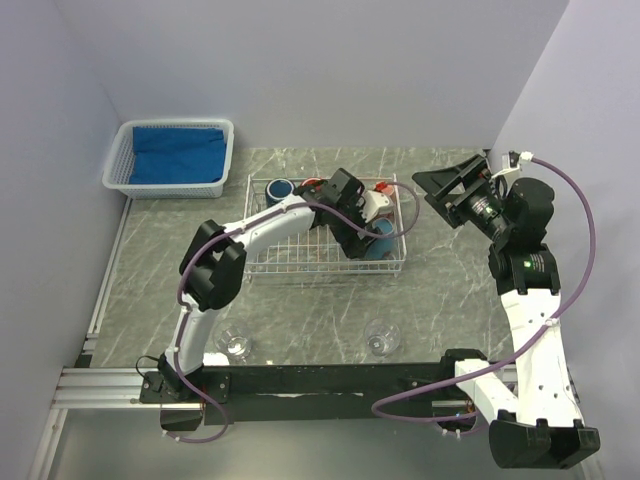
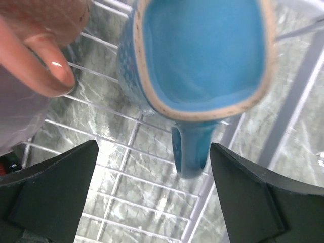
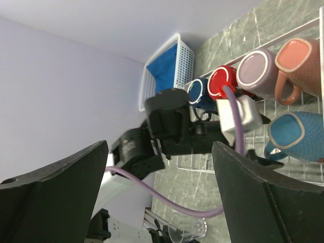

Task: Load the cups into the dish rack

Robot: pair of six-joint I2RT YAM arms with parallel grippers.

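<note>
The white wire dish rack [image 1: 300,258] holds five mugs: navy [image 3: 198,93], red [image 3: 223,81], mauve [image 3: 258,68], salmon-orange [image 3: 296,61] and light blue [image 3: 291,134]. My left gripper [image 1: 366,240] is inside the rack's right end, open. In the left wrist view its gripper [image 2: 154,192] has the light blue mug [image 2: 202,50] just ahead, and the mug's handle [image 2: 190,152] sits between the spread fingers, nearer the right one. Two clear glass cups [image 1: 237,346] [image 1: 381,338] stand on the table near the arm bases. My right gripper [image 1: 432,195] is open and empty, raised to the right of the rack.
A white plastic basket [image 1: 118,170] with a blue cloth stands at the back left. The salmon mug [image 2: 45,50] is behind and to the right of the left gripper. Grey walls close in the left, back and right sides. The left arm's purple cable [image 3: 167,187] hangs above the table.
</note>
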